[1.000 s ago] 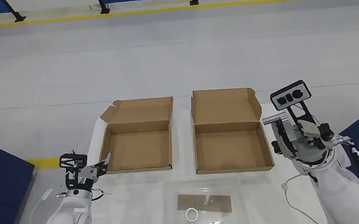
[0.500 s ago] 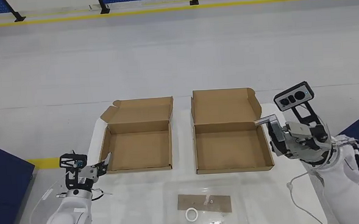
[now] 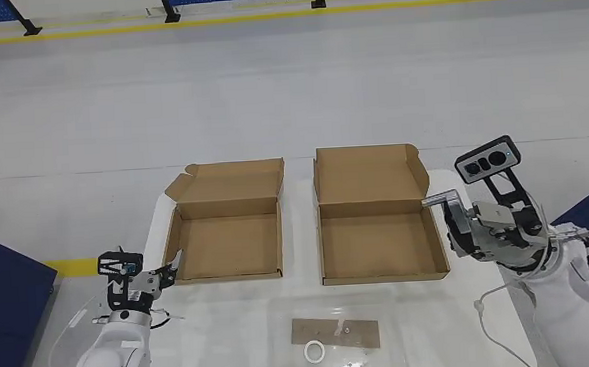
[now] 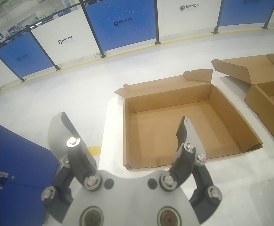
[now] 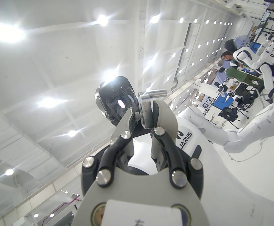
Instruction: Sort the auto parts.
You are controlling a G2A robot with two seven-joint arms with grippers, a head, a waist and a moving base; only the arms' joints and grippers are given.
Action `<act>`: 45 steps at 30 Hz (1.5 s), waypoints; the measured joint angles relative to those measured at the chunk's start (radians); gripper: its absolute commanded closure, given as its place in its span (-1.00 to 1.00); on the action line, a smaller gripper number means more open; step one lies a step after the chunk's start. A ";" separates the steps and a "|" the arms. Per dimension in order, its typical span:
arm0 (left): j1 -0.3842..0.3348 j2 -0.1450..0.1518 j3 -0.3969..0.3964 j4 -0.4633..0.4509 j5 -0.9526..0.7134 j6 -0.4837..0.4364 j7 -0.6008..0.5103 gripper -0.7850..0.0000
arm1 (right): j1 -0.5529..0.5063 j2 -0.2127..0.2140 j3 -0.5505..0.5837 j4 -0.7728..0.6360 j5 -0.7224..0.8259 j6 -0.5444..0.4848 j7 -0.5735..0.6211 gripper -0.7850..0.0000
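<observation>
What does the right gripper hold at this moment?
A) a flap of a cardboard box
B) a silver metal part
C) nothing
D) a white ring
B: in the right wrist view the right gripper is closed on a silver metal part, one finger on each side of it.

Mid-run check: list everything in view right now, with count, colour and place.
left box: 1, brown cardboard, open, on the table near the left gripper
right box: 1, brown cardboard, open, beside the left box
flat panel: 1, brown, near the table's front edge
ring: 1, white, at the panel's near edge
metal part: 1, silver, in the right gripper
table: 1, white
left gripper: open, holding nothing
right gripper: shut on the metal part
</observation>
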State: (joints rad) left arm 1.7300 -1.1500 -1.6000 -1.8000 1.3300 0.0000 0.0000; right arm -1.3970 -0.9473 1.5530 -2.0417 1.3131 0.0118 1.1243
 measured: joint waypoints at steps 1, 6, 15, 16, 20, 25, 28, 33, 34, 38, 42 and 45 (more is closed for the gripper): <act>0.000 0.000 0.000 0.000 0.000 0.000 0.000 -1.00 | -0.001 0.000 0.000 -0.001 -0.003 0.000 -0.004 1.00; 0.000 0.000 0.000 0.000 0.000 0.000 0.000 -1.00 | -0.020 0.000 0.028 0.002 -0.074 0.015 -0.021 1.00; 0.000 0.000 0.000 0.000 0.000 0.000 0.000 -1.00 | -0.098 0.008 0.122 0.045 -0.192 0.045 0.061 1.00; 0.000 0.000 0.000 0.000 0.000 0.000 0.000 -1.00 | -0.111 0.009 0.134 0.048 -0.207 0.046 0.068 1.00; 0.000 0.000 0.000 0.000 0.000 0.000 0.000 -1.00 | -0.183 0.017 0.206 0.062 -0.335 0.041 0.101 1.00; 0.000 0.000 0.000 0.000 0.000 0.000 0.000 -1.00 | -0.205 0.019 0.228 0.066 -0.376 0.033 0.112 1.00; 0.000 0.000 0.000 0.000 0.000 0.000 0.000 -1.00 | -0.204 0.018 0.227 0.066 -0.375 0.033 0.111 1.00; 0.000 0.000 0.000 0.000 0.000 0.000 0.000 -1.00 | -0.202 0.022 0.230 0.021 -0.470 0.038 0.083 1.00; 0.000 0.000 0.000 0.000 0.000 0.000 0.000 -1.00 | -0.203 0.024 0.234 0.014 -0.500 0.041 0.082 1.00; 0.000 0.000 0.000 0.000 0.000 0.000 0.000 -1.00 | -0.207 0.028 0.241 0.001 -0.591 0.047 0.080 1.00; 0.000 0.000 0.000 0.000 0.000 0.000 0.000 -1.00 | -0.214 0.033 0.250 -0.014 -0.686 0.055 0.069 1.00; 0.000 0.000 0.000 0.000 0.000 0.000 0.000 -1.00 | -0.222 0.037 0.258 -0.028 -0.755 0.055 0.065 1.00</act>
State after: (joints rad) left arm 1.7300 -1.1500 -1.6000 -1.8000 1.3300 0.0000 0.0000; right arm -1.6194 -0.9102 1.8110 -2.0698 0.5583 0.0667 1.1891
